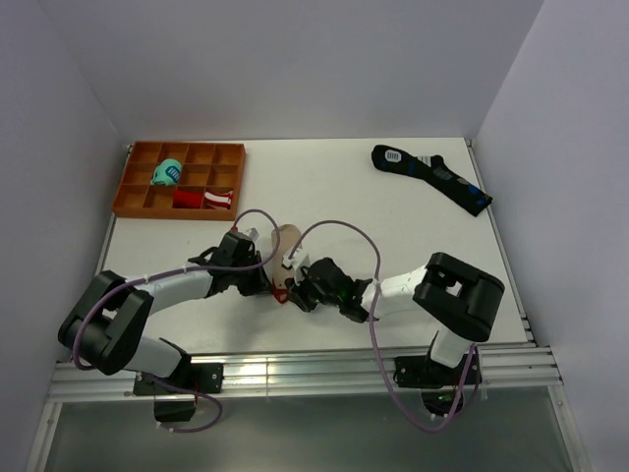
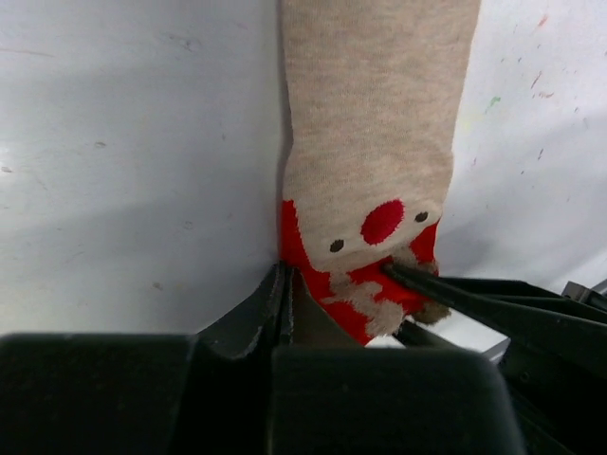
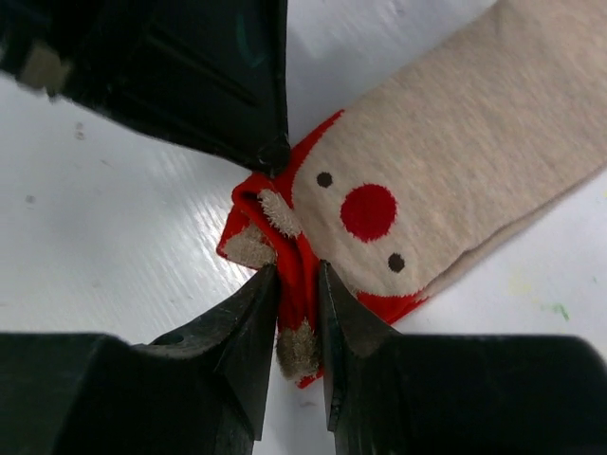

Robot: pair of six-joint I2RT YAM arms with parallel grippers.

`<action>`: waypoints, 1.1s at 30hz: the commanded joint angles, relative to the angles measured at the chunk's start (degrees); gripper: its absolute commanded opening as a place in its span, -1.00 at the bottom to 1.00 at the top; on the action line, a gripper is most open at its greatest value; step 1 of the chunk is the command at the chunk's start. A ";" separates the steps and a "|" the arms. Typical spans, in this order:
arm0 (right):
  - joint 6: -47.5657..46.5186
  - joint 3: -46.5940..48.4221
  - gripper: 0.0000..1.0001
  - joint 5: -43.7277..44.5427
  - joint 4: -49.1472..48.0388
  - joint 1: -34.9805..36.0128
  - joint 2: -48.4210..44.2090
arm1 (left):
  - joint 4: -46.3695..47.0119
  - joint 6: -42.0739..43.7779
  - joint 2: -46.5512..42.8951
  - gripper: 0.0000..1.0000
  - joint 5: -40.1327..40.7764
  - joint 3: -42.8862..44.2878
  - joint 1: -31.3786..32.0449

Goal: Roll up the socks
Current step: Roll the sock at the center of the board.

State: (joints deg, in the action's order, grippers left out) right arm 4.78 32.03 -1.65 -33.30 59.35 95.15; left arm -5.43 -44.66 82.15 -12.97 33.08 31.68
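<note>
Your R gripper (image 3: pixel 299 320) is part open around the red end of the socks (image 3: pixel 455 161), lower centre of the wrist view. L gripper (image 2: pixel 285 301) is closed, tips at that red edge; can't tell if it holds fabric. Beige part lies flat, mid-frame on the table (image 1: pixel 393 216).

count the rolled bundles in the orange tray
2. A teal bundle sits left of centre in the tray. A red-and-white bundle lies to its right, nearer the arms. None seem hidden.
</note>
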 commanded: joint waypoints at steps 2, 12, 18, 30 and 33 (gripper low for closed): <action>1.99 7.85 -0.40 -11.78 14.83 -3.09 0.73 | 4.11 0.90 -3.57 -0.90 3.82 -2.14 0.05; 6.82 20.69 -0.41 -29.72 31.43 -10.91 9.08 | 14.13 0.89 -10.43 -0.64 7.16 -6.89 0.22; 8.15 25.88 -0.41 -39.29 37.15 -13.56 13.74 | 19.57 2.30 -13.32 -0.41 9.45 -10.48 0.31; 8.41 32.12 -0.43 -51.87 47.60 -21.47 20.68 | 35.05 3.35 -17.29 -0.21 9.98 -20.60 1.62; 6.57 35.37 -0.45 -52.40 53.14 -22.43 22.44 | 37.15 3.88 -18.77 -0.20 13.75 -22.08 4.86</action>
State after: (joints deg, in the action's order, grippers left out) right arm 13.80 64.40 -52.64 11.53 37.93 115.81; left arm 25.06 -42.57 65.63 -2.90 12.21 33.95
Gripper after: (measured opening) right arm 0.281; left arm 0.400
